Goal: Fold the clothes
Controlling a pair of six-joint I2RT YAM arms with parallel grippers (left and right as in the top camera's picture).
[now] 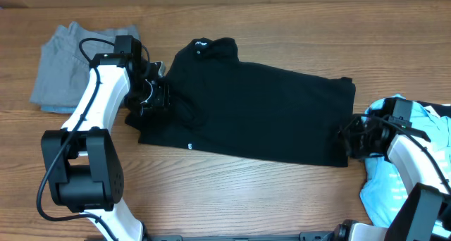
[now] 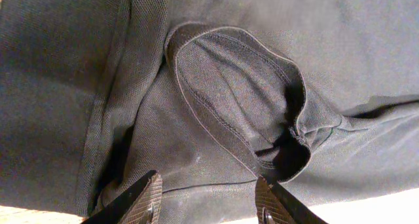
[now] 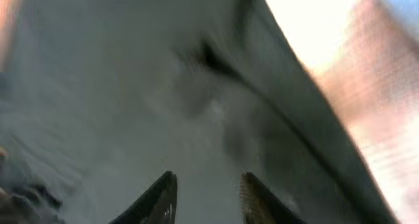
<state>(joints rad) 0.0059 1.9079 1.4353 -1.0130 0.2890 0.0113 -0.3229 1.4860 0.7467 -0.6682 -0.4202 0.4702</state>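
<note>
A: Where's our black shirt (image 1: 261, 107) rn?

B: Flat on the surface (image 1: 246, 192), spread out. Its long axis runs left-right across our reach, tilted a bit, with the collar end up-left and the hem end down-right. The grey piece (image 1: 60, 75) sits off the top-left corner, apart from it. The light-blue tee (image 1: 394, 181) lies under our right arm, just beside the hem.

A: And the pincers?

B: We've got one at each end. The left pincer (image 1: 150, 94) is over the collar-side edge. From the wrist cam its fingertips (image 2: 145, 199) stand roughly half apart over the fabric, and the sleeve cuff (image 2: 242, 99) gapes open just ahead of them. Nothing's pinched, afaict.

A: Right side?

B: The right pincer (image 1: 350, 137) is at the hem edge, about halfway open too. That wrist cam is badly smeared, so we'd only say it prob. has no cloth between the tips.

A: So what does the next move turn on?

B: The shirt lies between our two pincers, lengthwise. Each arm is nearer its own end, left for the sleeve side, right for the hem. Imo we need a grip on both short edges before any fold across that long axis.
</note>
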